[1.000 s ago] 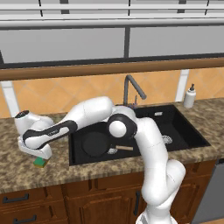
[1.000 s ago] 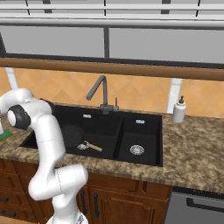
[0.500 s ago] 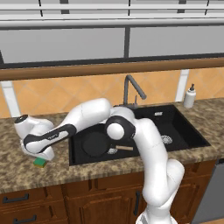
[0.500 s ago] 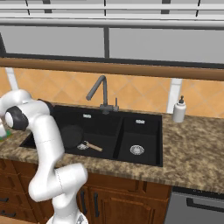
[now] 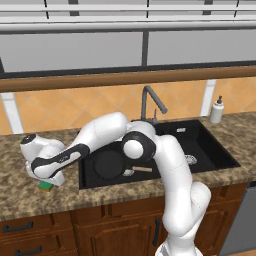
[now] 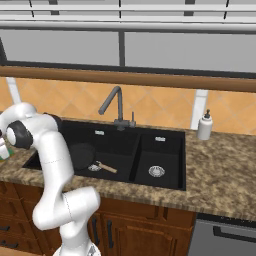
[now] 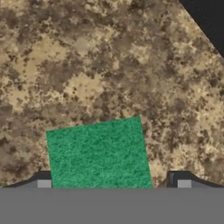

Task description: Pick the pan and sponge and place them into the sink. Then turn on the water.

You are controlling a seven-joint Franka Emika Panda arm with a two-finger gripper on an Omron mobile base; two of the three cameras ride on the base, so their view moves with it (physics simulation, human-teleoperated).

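Gripper [image 7: 113,183] low over the speckled counter [image 7: 100,65], jaws spread wide, one tip on each side of the sponge [image 7: 99,153]; nothing clamped, a gap visible on the right side; sponge flat on the counter, green face up, between the jaws; pan [image 5: 110,165] well off beyond the jaws, lying in the wide basin of the sink [image 5: 210,150], wooden handle toward the divider.

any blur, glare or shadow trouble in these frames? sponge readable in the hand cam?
Hand view: sharp, flat even light, no glare; the sponge shows its green top crisply between the pincer tips, its lower edge hidden behind the grey gripper body. Left base view: soft and low in detail, the sponge a small patch under the hand. Right base view: the black sink swallows shading; the pan barely separates.
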